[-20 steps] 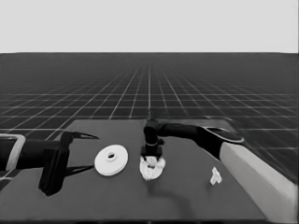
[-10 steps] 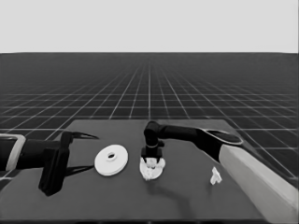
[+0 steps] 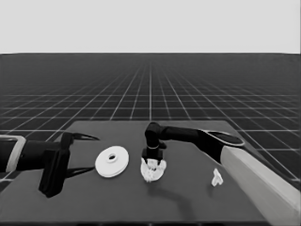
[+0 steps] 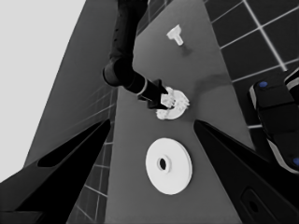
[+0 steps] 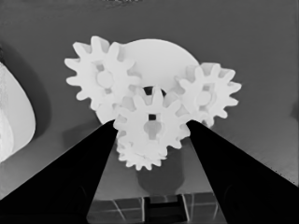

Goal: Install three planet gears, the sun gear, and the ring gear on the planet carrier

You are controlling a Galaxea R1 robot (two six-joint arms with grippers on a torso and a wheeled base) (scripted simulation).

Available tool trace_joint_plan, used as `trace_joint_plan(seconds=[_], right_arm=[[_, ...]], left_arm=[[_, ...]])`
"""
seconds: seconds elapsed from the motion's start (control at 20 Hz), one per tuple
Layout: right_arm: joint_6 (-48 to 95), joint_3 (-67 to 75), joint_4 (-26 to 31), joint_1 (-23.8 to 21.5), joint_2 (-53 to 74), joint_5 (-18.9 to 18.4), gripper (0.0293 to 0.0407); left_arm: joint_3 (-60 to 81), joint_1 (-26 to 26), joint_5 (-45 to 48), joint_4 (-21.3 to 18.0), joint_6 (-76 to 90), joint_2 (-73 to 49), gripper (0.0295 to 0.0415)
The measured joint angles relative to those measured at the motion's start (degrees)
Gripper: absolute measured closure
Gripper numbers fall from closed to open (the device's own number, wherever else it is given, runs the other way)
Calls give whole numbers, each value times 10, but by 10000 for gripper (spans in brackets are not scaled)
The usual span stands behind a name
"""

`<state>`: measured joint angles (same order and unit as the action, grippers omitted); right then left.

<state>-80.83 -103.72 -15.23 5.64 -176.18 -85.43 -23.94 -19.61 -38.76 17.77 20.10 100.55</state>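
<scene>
My right gripper (image 3: 153, 161) hangs over the planet carrier, the smaller round part (image 3: 154, 173), at the table's middle. In the right wrist view its fingers press both sides of the sun gear (image 5: 150, 116), holding it just above the carrier (image 5: 159, 56), close to the centre hole. Three planet gears sit on the carrier: one (image 5: 102, 77), a second (image 5: 205, 95), and a third (image 5: 140, 157) partly hidden under the sun gear. The ring gear, the larger round part (image 3: 112, 161), lies flat to the carrier's left. My left gripper (image 3: 94, 153) waits open at the table's left end.
A thin white piece (image 3: 217, 177) lies on the table to the right, near my right arm's pale forearm (image 3: 254, 179). Dark machinery with blue lights (image 4: 275, 126) shows past the table's edge in the left wrist view.
My right gripper has sunk slightly toward the smaller round part with the gear between its fingers. The left arm and the larger round part have not moved.
</scene>
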Motion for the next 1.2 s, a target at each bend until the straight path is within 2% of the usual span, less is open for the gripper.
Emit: trace_joint_plan(seconds=[1.2], right_arm=[[-144, 0, 0, 0, 0, 0, 389]], left_arm=[[0, 0, 0, 0, 0, 0, 326]])
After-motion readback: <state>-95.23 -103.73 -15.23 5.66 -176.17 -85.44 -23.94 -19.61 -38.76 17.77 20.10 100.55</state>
